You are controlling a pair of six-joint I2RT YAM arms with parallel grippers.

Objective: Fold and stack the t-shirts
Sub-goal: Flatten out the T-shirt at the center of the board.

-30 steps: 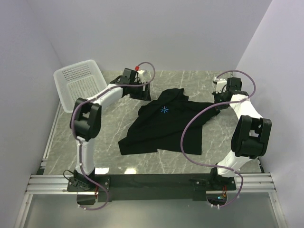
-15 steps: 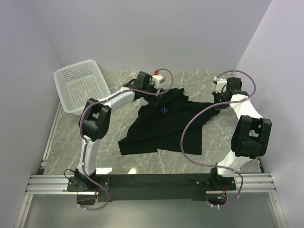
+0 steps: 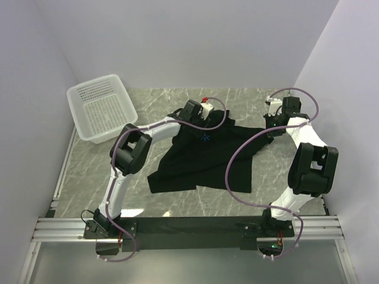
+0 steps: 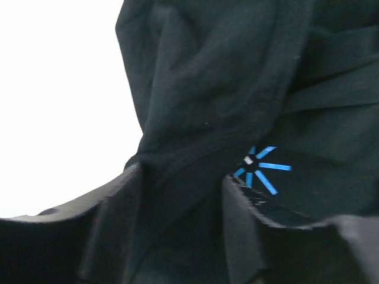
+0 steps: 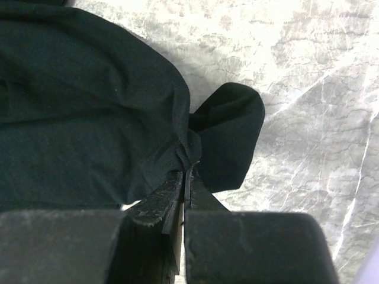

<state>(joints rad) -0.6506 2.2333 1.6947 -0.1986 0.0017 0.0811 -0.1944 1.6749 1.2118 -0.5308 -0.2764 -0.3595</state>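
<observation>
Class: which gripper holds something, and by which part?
The right gripper is shut on the t-shirt, pinching a bunched fold at its right-hand edge. The left gripper stands open astride a fold by the blue print, gripping nothing yet.

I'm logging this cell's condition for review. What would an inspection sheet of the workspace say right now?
Surface: grey marble-patterned table, no spills seen.
Job's things: one black t-shirt, rumpled and unfolded, blue starburst print facing up; no folded stack seen.
Clutter: white mesh basket at the far left, nothing seen in it.
Grippers: left gripper open, jaws astride a fold beside the print; right gripper shut on the shirt's edge.
Cables: purple cable on the right arm loops over the shirt.
Surroundings: plain white walls; mounting rail at the near edge.
</observation>
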